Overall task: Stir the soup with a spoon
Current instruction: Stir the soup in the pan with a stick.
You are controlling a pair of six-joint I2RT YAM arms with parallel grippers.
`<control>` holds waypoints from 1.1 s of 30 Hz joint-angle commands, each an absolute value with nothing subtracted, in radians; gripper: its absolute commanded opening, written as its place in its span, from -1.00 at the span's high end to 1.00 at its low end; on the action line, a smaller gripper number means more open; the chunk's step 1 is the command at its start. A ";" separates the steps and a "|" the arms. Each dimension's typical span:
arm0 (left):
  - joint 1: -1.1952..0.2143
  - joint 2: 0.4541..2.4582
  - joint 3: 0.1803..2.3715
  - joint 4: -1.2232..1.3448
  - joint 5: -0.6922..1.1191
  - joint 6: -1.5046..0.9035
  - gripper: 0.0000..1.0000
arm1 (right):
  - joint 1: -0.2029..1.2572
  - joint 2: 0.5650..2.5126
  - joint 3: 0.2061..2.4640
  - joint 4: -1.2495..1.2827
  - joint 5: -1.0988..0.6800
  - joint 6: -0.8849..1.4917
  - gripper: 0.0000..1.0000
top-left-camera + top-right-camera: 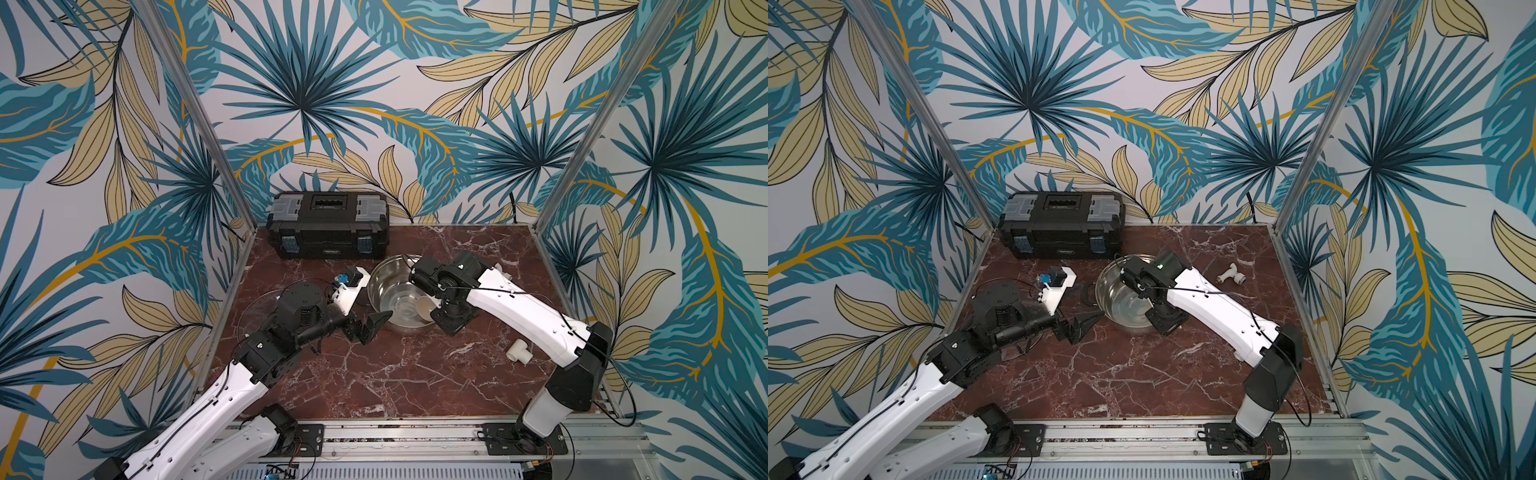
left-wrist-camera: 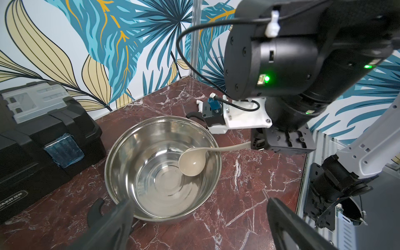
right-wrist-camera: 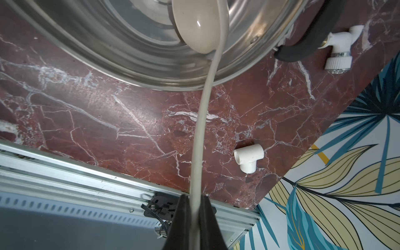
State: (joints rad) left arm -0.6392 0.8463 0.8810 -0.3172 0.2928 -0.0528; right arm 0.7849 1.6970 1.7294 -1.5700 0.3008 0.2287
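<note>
- Spoon [image 2: 191,164] sat with its bowl inside the pot [image 2: 121,155], on the side nearest the desk's right edge, hollow facing up.
- Whether the bowl touched the steel or hung just above it could not be told.
- Its handle rose over the pot's rim and ran outward to the right gripper [image 3: 194,195], which was clenched on the handle near its far end, one finger on each side.
- The gripper itself stood outside the pot, just beside the rim on the front-right side in a top view [image 1: 451,320]; the bowl lay well ahead of the fingertips, a handle's length away.
- No liquid showed in the pot, only bare shiny metal.
- The pot stood on the desk [image 1: 395,374] about midway across, toward the back edge, near the front of a toolbox [image 1: 328,224] at the back-left corner.
- The left gripper [image 2: 199,200] was spread wide and held nothing; it was held high, just beside the pot's front-left side, apart from the spoon.
- A white tee [image 3: 249,157] lay near the right edge, and a second fitting [image 3: 339,49] lay farther back, just beside the pot's black handle.
</note>
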 commanded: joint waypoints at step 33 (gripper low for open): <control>-0.643 0.800 0.838 -0.300 0.297 -0.037 -1.00 | 0.902 1.806 1.896 -1.540 0.193 0.266 1.00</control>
